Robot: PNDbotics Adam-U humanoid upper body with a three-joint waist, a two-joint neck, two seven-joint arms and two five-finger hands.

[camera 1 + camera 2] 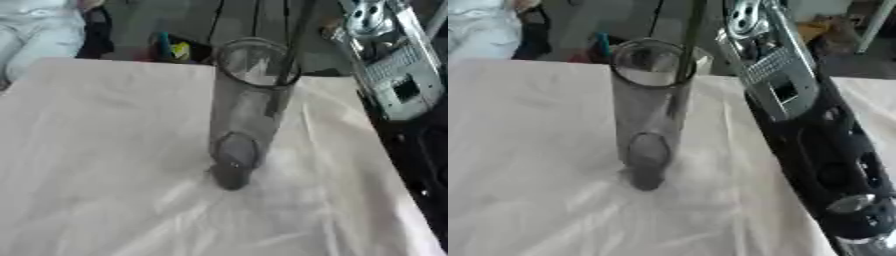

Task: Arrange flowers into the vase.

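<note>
A tall clear glass vase (245, 115) stands upright on the white tablecloth (105, 165), near the middle. A thin dark flower stem (293, 40) comes down from above the top edge and passes through the vase's mouth, leaning on the right side of the rim; its lower end shows faintly inside the glass. No blossom is in view. My right arm (798, 105), silver and black, rises from the lower right toward the top edge near the stem. Its hand lies beyond the top of both views. My left hand does not show.
The table continues to the right past my arm. Behind the table lie blue and yellow items (171, 50) on the floor. A person in pale clothing (35, 35) sits at the far left corner. A brown box (824, 25) stands at the back right.
</note>
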